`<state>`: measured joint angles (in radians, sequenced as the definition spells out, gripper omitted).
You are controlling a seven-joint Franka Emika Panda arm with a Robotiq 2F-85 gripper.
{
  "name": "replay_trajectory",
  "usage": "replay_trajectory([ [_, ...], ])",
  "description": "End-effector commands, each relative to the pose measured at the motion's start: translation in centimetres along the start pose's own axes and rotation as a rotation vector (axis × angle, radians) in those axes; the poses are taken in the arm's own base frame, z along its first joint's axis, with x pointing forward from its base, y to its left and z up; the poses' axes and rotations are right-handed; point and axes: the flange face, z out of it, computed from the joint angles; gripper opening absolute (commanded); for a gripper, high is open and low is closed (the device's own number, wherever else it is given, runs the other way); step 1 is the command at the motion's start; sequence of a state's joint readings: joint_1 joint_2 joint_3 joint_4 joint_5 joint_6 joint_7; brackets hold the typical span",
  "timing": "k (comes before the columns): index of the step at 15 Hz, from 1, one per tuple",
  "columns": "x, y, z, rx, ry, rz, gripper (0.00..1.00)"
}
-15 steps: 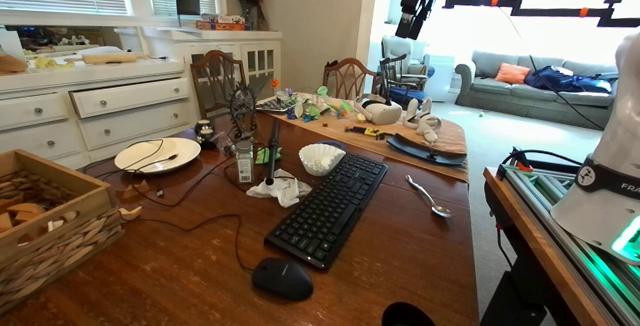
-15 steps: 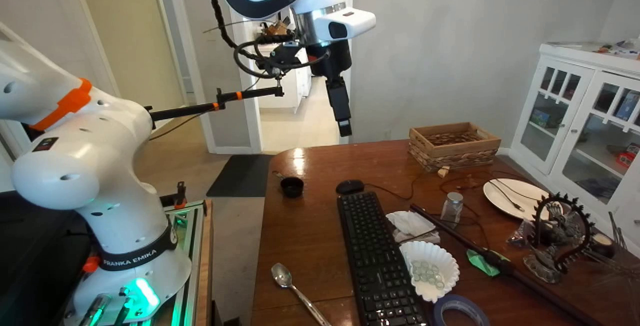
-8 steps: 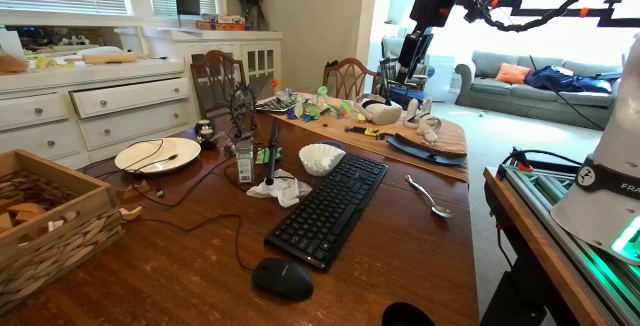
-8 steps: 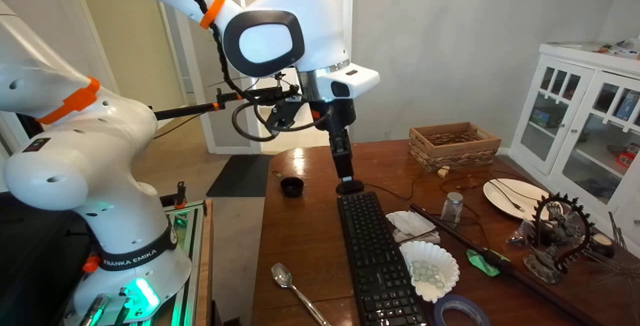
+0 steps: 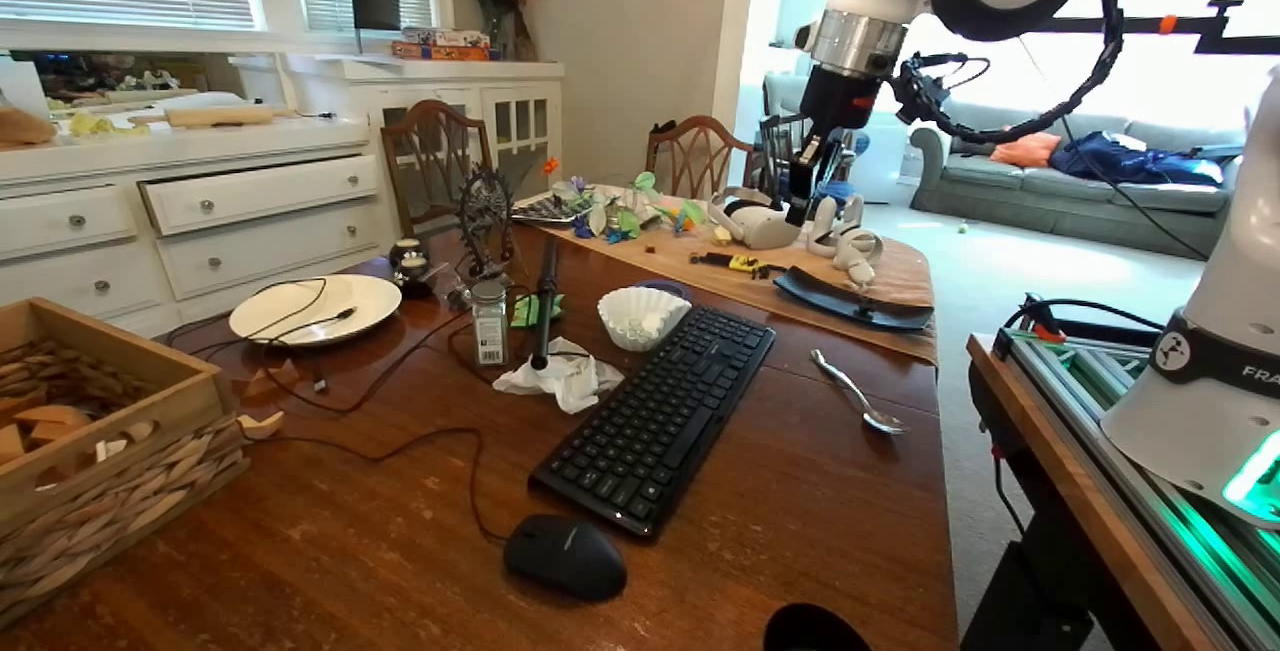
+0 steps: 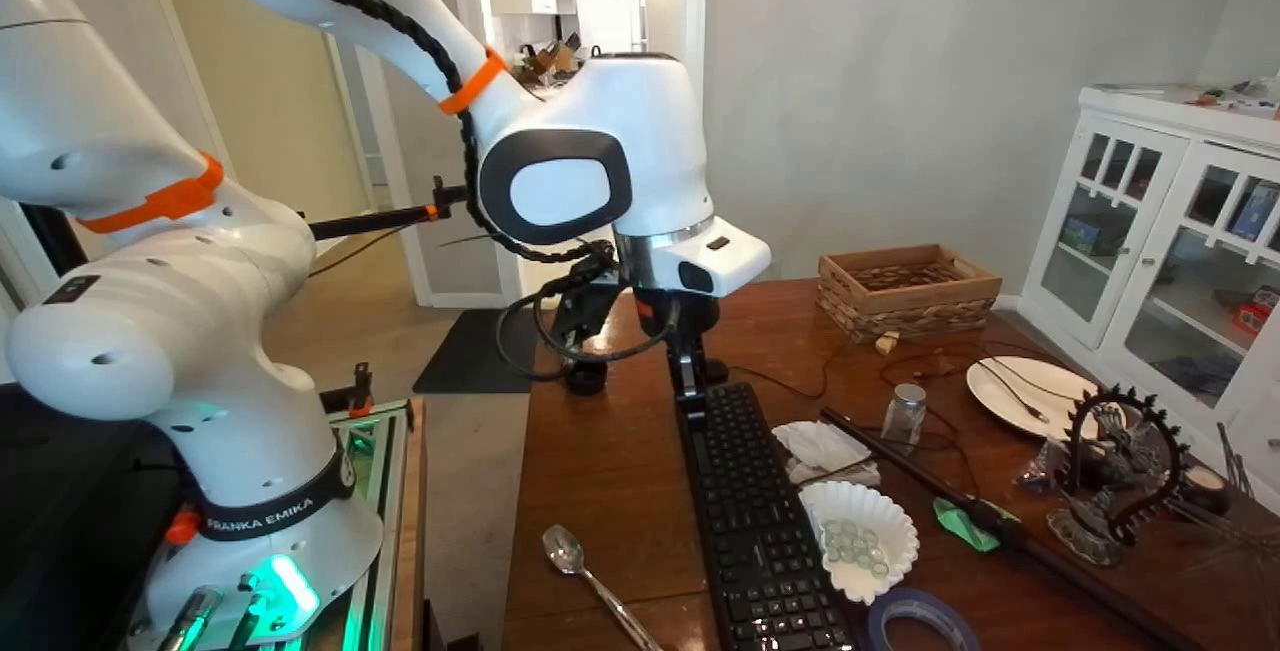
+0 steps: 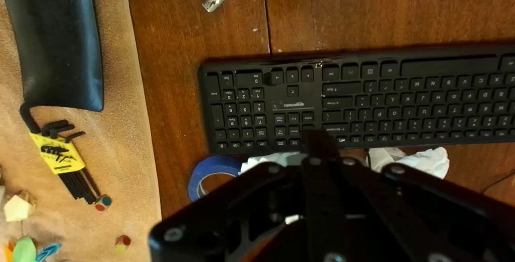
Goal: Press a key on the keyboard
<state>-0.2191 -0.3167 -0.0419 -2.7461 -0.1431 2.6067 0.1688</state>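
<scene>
Dark wooden table (image 5: 350, 531), keyboard (image 5: 658, 421) lying flat on it. Tan cloth (image 7: 128, 161) spread past the keyboard's number-pad end. Woven basket (image 5: 120, 496) well apart from the keyboard, off its function-key side. Keyboard itself long, black, whole in an exterior view. White plate (image 5: 360, 296), also well out on the function-key side, a cable (image 5: 342, 315) lying across it. Gripper (image 6: 692, 414) pointing down, raised above the keyboard and apart from it; jaws pressed together; in the wrist view the tips overlap the function-key edge. White fluted bowl (image 5: 625, 331) near that same edge, towards the number pad. Spoon (image 6: 605, 595) near the keyboard, space-bar side. Black mouse (image 5: 565, 558) just beside the end opposite the number pad. Blue tape roll (image 7: 217, 163) near the number-pad corner, function-key side.
</scene>
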Motion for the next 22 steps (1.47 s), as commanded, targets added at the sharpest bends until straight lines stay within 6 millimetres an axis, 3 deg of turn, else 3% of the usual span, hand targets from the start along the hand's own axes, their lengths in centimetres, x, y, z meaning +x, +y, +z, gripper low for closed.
replay_trajectory([
  [1,0.4,0.3,2.4,-0.023,-0.012,-0.001,0.00],
  [2,0.1,0.1,1.2,-0.004,-0.009,-0.003,0.00],
  [9,0.5,0.3,1.6,-0.007,-0.007,-0.003,0.00],
  [13,2.0,1.1,4.7,0.007,-0.013,0.015,0.00],
  [18,2.9,2.0,9.9,0.017,-0.047,0.036,0.00],
  [22,3.7,1.5,13.4,0.022,-0.113,0.023,0.00],
])
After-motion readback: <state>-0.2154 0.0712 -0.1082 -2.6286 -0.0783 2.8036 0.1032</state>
